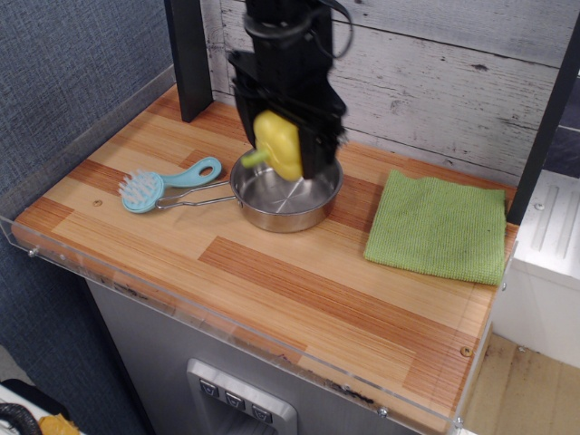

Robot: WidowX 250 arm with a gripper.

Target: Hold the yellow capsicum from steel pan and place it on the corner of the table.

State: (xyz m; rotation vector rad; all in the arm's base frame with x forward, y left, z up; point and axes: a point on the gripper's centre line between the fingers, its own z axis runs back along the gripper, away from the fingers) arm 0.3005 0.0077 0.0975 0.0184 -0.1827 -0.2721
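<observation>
My gripper (281,145) is shut on the yellow capsicum (277,143) and holds it in the air above the steel pan (285,195). The capsicum's stem points to the left. The pan is empty, sits on the striped wooden table (299,290) near the back, and its wire handle points left. The black gripper body and arm rise behind the capsicum toward the top of the view.
A light blue brush (163,184) lies left of the pan beside its handle. A green cloth (439,227) lies at the right of the table. A black post (188,54) stands at the back left. A clear acrylic rim (227,331) edges the table.
</observation>
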